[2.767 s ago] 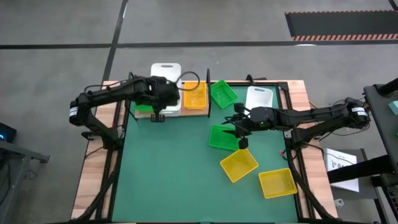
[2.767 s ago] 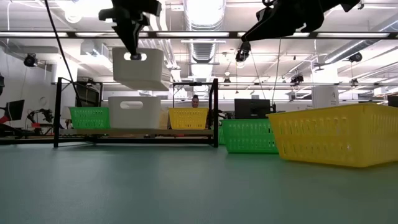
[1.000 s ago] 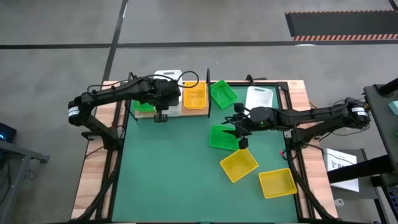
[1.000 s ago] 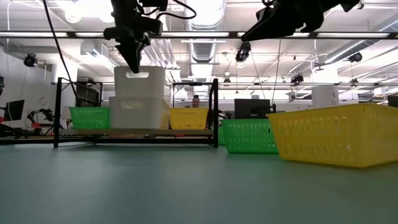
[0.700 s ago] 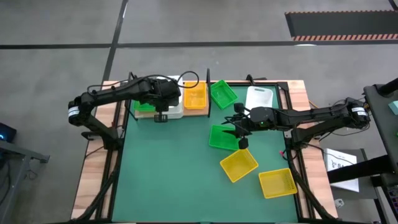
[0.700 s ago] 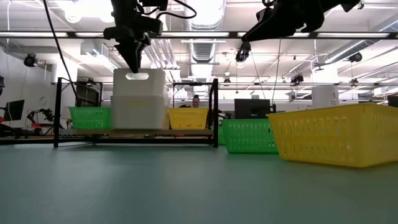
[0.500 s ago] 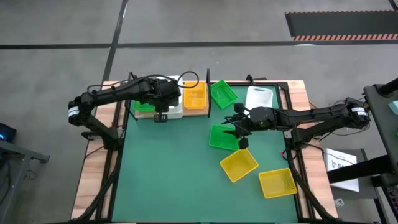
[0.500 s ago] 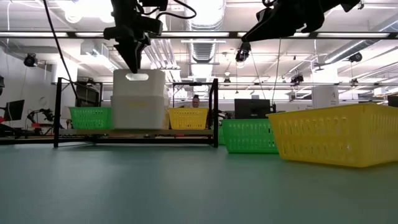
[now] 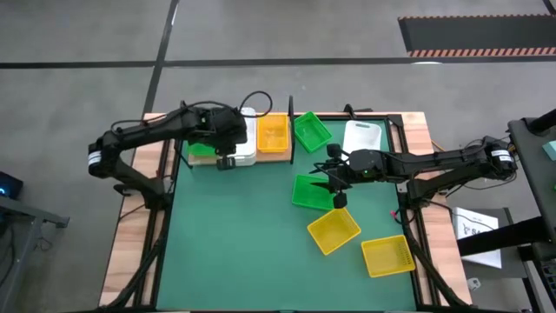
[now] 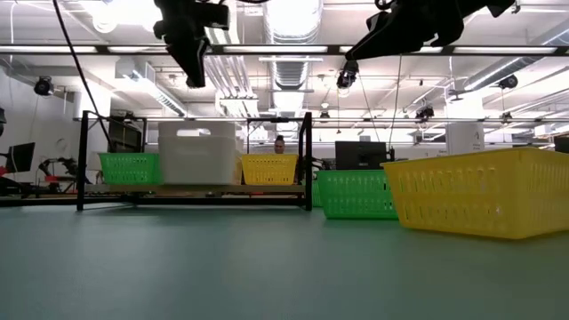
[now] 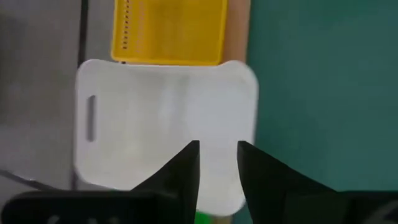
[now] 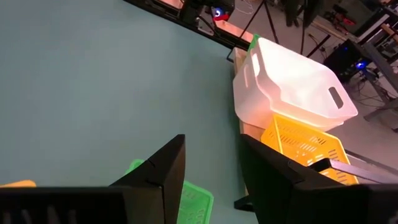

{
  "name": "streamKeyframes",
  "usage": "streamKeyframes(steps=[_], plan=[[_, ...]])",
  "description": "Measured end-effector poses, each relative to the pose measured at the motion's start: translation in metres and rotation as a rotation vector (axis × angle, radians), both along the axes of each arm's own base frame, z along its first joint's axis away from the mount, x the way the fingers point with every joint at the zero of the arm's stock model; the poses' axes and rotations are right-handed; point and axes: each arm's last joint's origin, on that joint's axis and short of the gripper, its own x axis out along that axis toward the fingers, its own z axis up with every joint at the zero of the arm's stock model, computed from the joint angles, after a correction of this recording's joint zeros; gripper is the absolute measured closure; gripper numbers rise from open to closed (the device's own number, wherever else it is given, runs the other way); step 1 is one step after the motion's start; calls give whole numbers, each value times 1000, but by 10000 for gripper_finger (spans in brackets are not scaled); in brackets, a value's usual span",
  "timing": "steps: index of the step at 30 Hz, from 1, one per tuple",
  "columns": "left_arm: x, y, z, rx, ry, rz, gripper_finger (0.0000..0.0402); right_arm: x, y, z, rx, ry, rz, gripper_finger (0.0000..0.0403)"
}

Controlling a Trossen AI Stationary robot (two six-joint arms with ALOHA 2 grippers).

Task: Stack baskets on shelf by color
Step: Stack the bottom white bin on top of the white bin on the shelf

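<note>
Although the left gripper (image 11: 216, 163) hangs part-open and empty above the nested white plastic baskets (image 10: 197, 153) on the light-brown wooden shelf (image 10: 191, 188), its fingers could catch the rim. The right gripper (image 12: 211, 167), open and empty, waits over 1 bright green perforated basket (image 9: 311, 192).

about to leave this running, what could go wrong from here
The left gripper hangs open just above the stacked white plastic baskets on the wooden shelf; a sideways swing could clip them. The open right gripper hovers between the loose green basket and yellow basket, and may nudge either.
</note>
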Motion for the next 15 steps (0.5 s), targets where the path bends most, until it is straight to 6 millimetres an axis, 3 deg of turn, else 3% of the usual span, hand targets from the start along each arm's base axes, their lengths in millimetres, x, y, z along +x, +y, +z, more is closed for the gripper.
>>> streamKeyframes(steps=[6, 11, 15], plan=[[-4, -19, -26, -16, -143, -39, 334, -1, 0, -2, -3, 10, 2, 261], [-2, -58, -39, -13, -451, -151, 357, -1, 0, -2, -9, 12, 4, 266], [-1, -83, -62, -17, -625, -237, 370, 0, 0, -2, -29, 5, 14, 274]])
